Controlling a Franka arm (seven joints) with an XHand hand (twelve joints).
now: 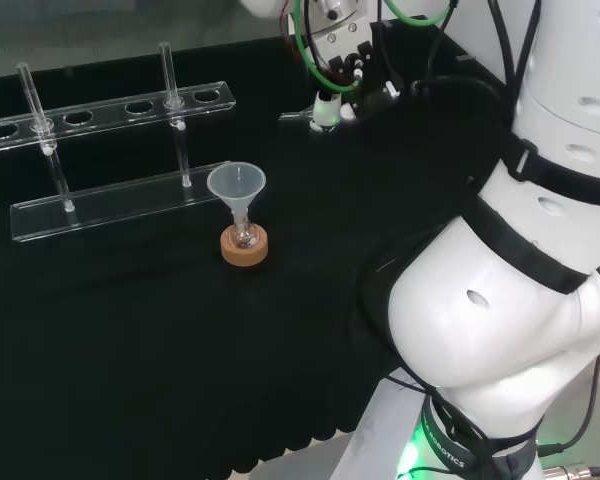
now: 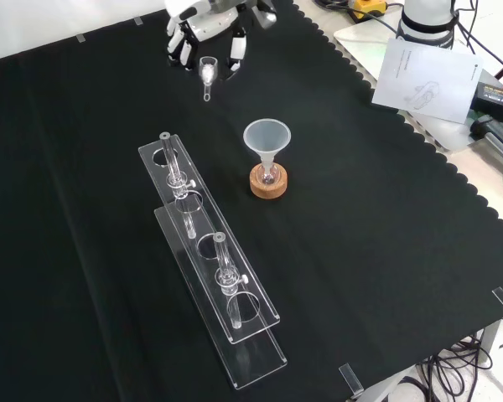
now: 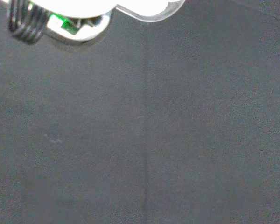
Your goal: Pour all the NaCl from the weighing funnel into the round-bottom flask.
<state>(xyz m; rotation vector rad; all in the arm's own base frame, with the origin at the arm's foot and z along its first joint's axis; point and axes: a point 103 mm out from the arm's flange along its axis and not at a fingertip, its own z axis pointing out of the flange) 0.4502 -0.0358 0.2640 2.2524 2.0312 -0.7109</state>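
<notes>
We see the black-clothed surface [image 2: 386, 251] bearing a clear rack [image 2: 210, 285] and a cork stand [image 2: 268, 182], and a weighing funnel [image 2: 208, 71] in the robot hand.

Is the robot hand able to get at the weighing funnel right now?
Yes, it already holds it. In the front view the robot hand sits just above the weighing funnel with its fingers around it, and nothing stands between them. The rack and flask are well off to the side.

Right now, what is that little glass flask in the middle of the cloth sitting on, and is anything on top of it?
The flask sits in a cork ring. A clear funnel stands in its neck. The ring hides the flask's bottom, and I cannot tell whether anything is inside.
</notes>
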